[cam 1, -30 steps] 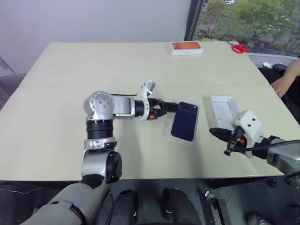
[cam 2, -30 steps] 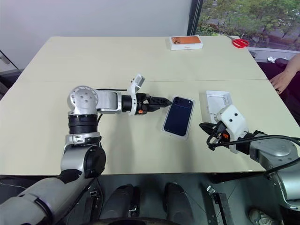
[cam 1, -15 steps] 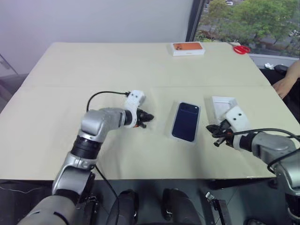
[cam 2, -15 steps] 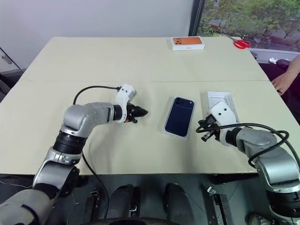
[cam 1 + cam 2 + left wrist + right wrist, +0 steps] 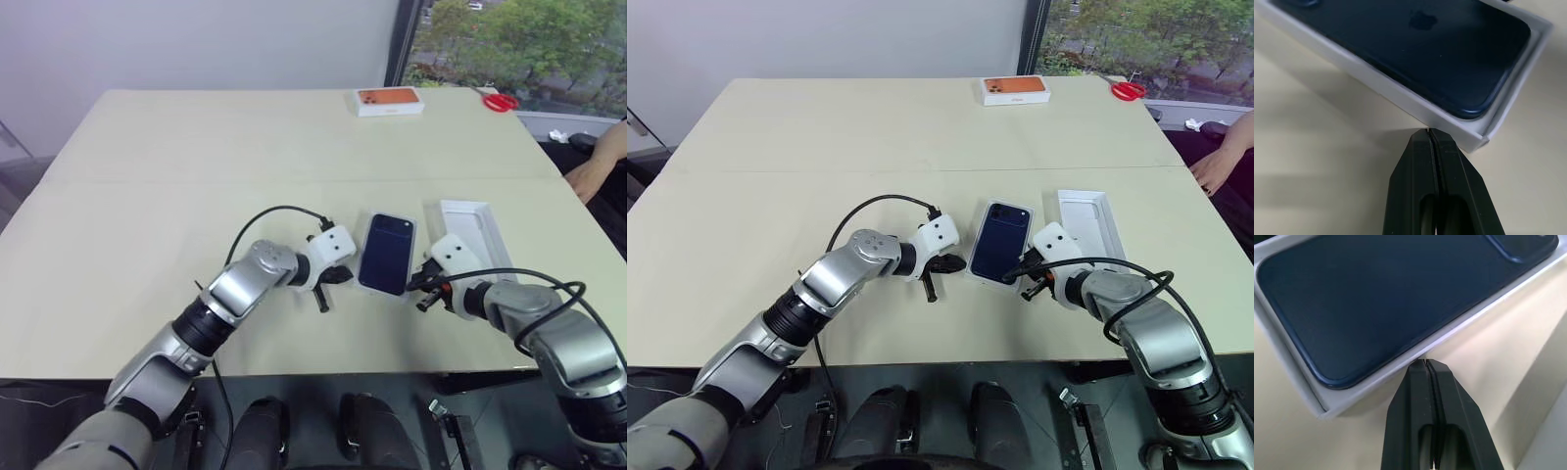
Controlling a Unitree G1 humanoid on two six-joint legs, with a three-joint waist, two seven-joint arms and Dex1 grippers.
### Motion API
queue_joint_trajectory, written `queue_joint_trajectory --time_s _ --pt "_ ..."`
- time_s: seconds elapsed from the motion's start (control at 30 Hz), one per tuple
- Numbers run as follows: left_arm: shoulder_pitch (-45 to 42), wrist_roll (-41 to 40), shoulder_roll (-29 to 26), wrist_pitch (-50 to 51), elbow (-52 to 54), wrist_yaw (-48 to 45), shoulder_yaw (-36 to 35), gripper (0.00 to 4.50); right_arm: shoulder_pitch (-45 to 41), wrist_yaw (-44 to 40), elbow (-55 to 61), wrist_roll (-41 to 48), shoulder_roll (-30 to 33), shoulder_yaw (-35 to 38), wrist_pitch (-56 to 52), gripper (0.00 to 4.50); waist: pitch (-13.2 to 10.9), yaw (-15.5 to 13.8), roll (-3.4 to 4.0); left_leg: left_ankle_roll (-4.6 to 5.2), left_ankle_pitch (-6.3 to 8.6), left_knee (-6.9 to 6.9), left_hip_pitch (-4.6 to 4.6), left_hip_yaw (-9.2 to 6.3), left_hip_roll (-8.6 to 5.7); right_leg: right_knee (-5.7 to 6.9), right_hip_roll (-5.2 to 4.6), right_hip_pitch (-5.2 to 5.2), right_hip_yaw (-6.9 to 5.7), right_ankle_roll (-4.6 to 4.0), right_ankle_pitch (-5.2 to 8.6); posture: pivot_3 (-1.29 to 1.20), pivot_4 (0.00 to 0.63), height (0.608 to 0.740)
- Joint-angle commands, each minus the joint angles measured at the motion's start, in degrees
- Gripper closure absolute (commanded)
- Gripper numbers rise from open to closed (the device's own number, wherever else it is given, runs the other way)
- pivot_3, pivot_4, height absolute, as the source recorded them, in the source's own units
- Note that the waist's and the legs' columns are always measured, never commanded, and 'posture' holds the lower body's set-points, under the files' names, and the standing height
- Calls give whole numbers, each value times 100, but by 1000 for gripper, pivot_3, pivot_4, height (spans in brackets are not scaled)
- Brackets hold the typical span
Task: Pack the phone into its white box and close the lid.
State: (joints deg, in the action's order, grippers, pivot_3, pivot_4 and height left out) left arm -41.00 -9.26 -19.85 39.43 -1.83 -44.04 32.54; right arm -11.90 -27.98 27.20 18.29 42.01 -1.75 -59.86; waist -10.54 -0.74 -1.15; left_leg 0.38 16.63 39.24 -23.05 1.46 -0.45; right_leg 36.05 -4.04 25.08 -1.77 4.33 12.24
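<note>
Both claws dropped beside white box (image 5: 364, 284); left claw (image 5: 333, 277), right claw (image 5: 419, 285) shut, empty, flanking phone (image 5: 386, 254).

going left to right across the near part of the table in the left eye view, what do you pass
left gripper → phone in its white box → right gripper → lid → a person's hand

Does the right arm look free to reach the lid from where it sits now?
Probably yes. The lid lies open side up just beyond the right gripper, with bare table between. That gripper is shut at the white box holding the phone, so it must open first.
</note>
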Motion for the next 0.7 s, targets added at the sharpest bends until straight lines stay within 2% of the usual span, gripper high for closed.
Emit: queue_joint_trajectory --time_s 0.03,0.27,0.7 --pt "26 -181 173 170 277 -331 -14 4451 -25 -132 307 74 67 0 3 4500 0 -1 0 1 0 0 0 0 0 0 0 0 0 1 0 0 150 740" --pt "58 -449 186 752 578 -743 -140 4451 129 -283 468 140 198 80 -26 4500 0 2 0 2 1 1 0 -1 1 1 2 0 0 2 0 0 150 740" --pt "71 -469 182 985 654 -777 -168 4451 251 -438 597 216 391 237 -106 4500 0 2 0 3 2 1 0 -3 6 1 8 0 0 2 0 0 150 740"
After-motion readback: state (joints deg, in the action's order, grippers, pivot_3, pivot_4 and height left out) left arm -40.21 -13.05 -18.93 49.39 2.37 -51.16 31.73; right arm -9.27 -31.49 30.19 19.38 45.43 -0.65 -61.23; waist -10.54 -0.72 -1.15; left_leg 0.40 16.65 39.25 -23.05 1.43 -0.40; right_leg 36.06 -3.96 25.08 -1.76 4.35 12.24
